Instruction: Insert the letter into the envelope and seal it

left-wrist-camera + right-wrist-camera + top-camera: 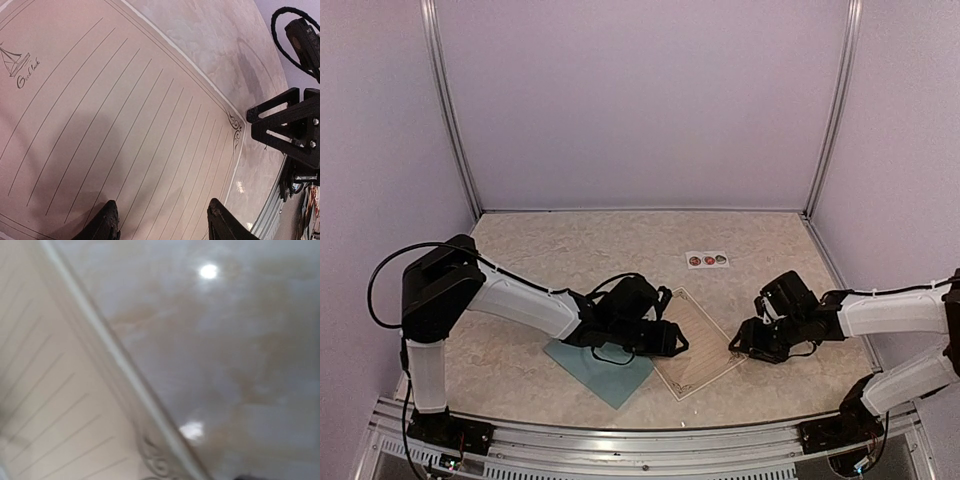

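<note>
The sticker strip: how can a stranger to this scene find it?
On the beige marbled table, look past the cream letter toward the back wall. The sticker strip lies there alone: small, white, three round stickers in a row, unlike the larger letter and teal envelope.

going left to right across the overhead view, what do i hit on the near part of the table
envelope → letter → right claw; left claw and sticker strip overlap the letter's span, so they are left out
</note>
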### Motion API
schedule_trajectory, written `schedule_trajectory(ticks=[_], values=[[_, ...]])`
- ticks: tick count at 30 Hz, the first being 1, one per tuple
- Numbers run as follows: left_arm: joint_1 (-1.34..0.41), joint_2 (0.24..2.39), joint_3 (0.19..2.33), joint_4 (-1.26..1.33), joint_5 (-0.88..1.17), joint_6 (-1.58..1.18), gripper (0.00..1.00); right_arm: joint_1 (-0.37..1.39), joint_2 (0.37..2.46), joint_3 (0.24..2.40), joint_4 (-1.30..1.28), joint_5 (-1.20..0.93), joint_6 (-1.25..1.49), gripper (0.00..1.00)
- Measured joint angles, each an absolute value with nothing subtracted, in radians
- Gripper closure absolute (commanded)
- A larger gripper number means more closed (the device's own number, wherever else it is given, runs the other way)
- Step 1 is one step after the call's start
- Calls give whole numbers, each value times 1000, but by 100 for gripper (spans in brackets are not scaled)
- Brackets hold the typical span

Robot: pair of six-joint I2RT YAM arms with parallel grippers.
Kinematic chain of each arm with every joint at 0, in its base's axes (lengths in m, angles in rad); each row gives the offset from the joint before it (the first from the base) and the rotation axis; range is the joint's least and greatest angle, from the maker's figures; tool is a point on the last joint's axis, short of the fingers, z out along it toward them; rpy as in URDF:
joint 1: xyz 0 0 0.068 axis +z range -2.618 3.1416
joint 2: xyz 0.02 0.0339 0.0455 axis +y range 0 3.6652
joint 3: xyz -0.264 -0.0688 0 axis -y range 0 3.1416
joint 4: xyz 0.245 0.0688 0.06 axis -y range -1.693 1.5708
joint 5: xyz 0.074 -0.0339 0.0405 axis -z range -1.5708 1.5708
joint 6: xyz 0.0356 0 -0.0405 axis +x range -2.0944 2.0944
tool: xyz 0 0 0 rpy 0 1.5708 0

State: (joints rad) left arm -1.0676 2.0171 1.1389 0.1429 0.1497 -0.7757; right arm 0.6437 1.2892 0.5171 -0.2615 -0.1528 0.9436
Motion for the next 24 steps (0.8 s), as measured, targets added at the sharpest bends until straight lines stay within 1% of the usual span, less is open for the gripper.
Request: schedule_trajectory(ticks=[11,15,17,18,19,20,23,24], values=[[-1068,2017,1100,200,154,-777,44,644,1372,494,-31,-284,978,42],[-1068,2017,1092,217,155,-780,44,644,1405,491,46,-327,994,34],[-1068,2017,1089,224,157,-781,44,645,1422,489,89,-351,1002,33],[-1068,2017,1088,226,157,-781,44,646,1429,488,109,-360,1007,35],[-1068,2017,1088,227,157,-781,44,647,1437,487,129,-368,1011,39],[-1068,2017,1088,228,157,-781,44,652,1445,487,145,-376,1015,46],[-1068,2017,1088,228,158,-781,44,657,1466,487,168,-384,1019,77],[-1068,2017,1088,228,157,-781,44,659,1469,486,170,-384,1023,82]])
